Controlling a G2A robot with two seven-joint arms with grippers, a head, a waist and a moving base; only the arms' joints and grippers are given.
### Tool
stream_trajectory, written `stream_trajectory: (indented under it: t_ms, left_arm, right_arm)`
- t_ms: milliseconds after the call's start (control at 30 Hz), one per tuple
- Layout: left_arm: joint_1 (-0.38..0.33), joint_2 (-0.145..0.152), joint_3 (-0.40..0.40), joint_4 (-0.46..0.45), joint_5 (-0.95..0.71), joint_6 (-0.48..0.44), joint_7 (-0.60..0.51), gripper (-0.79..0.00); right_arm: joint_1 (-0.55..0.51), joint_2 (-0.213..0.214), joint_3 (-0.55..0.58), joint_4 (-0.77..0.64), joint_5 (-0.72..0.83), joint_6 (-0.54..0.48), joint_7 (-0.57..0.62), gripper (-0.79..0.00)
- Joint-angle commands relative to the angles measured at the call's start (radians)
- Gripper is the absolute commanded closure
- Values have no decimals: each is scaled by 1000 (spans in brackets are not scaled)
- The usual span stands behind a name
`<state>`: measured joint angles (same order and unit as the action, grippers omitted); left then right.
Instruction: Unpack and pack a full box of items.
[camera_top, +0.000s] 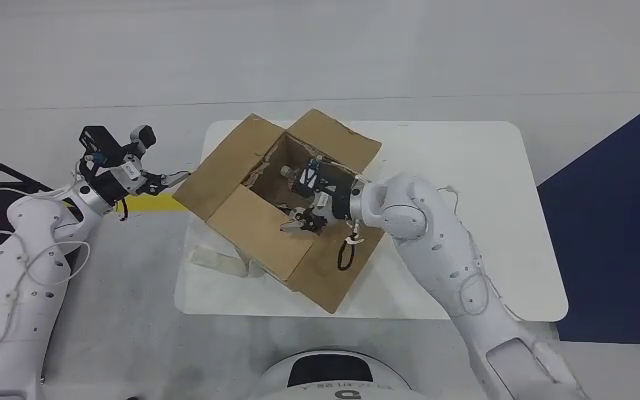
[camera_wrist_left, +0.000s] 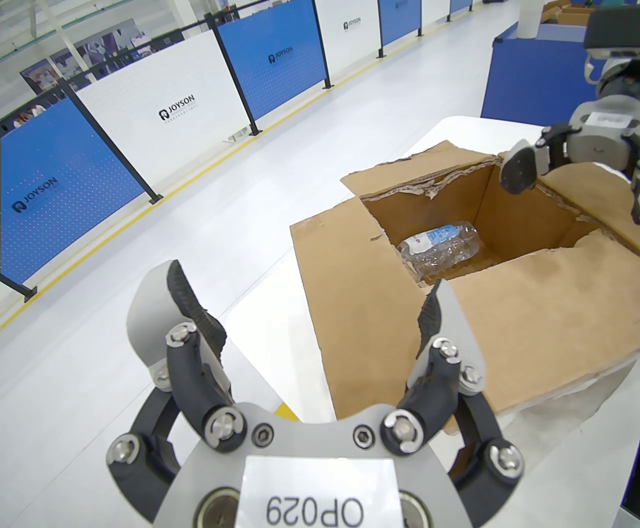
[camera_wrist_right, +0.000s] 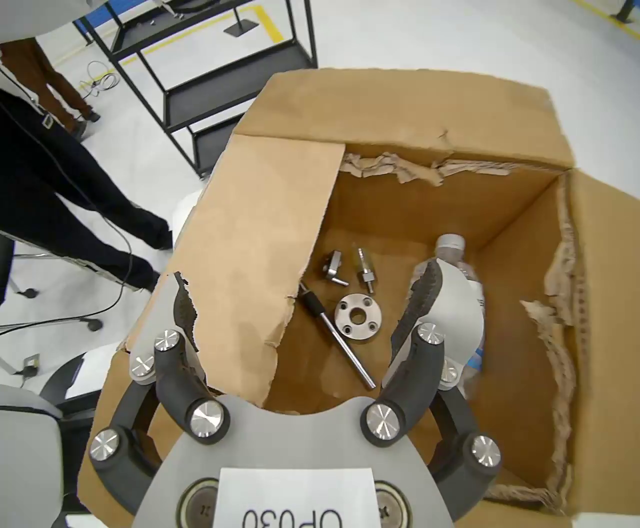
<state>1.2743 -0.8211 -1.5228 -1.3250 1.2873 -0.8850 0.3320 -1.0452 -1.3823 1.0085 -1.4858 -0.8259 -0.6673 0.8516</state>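
A brown corrugated cardboard box (camera_top: 240, 170) with ragged, torn flaps is set on a white worktop (camera_top: 470, 180). The right hand (camera_wrist_right: 307, 282) is held open just above its opening. Below it are seen a clear, crinkled plastic bottle (camera_wrist_left: 440, 247) on its side, a round metal flange (camera_wrist_right: 358, 317) and a slim steel rod (camera_wrist_right: 340, 340). The left hand (camera_wrist_left: 305, 279) is open beside an outer flap.

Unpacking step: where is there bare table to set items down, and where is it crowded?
Free: the table right of the cardboard box, out to its right edge. Crowded: the near-left strip, where pale items lie beside the box, and the box floor with bottle, flange, rod and fittings.
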Motion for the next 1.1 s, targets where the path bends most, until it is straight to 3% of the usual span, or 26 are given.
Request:
stream_trajectory:
  t_ms: [0,233,433,500,567,600,700,1000,1067]
  left_arm:
    - [0,0,0,0,0,0,0,-785]
    - [0,0,0,0,0,0,0,-785]
    - [0,0,0,0,0,0,0,-785]
    - [0,0,0,0,0,0,0,-785]
    - [0,0,0,0,0,0,0,-785]
    - [0,0,0,0,0,0,0,-785]
    - [0,0,0,0,0,0,0,-785]
    - [0,0,0,0,0,0,0,-785]
    - [0,0,0,0,0,0,0,-785]
  right_arm:
    - [31,-5,-27,45,17,17,12,-683]
    - [105,-23,-118,160,59,60,80,-674]
    - [143,-37,-158,231,272,-2,121,-517]
    - [151,-36,-153,246,348,-34,126,-514]
    - [152,-32,-141,249,430,-82,127,-440]
    - [148,-29,-131,247,477,-108,121,-382]
    - [136,-17,-107,229,562,-156,138,-336]
    - [59,30,-154,48,602,-159,142,-363]
    - [53,40,-198,13,605,-145,156,-326]
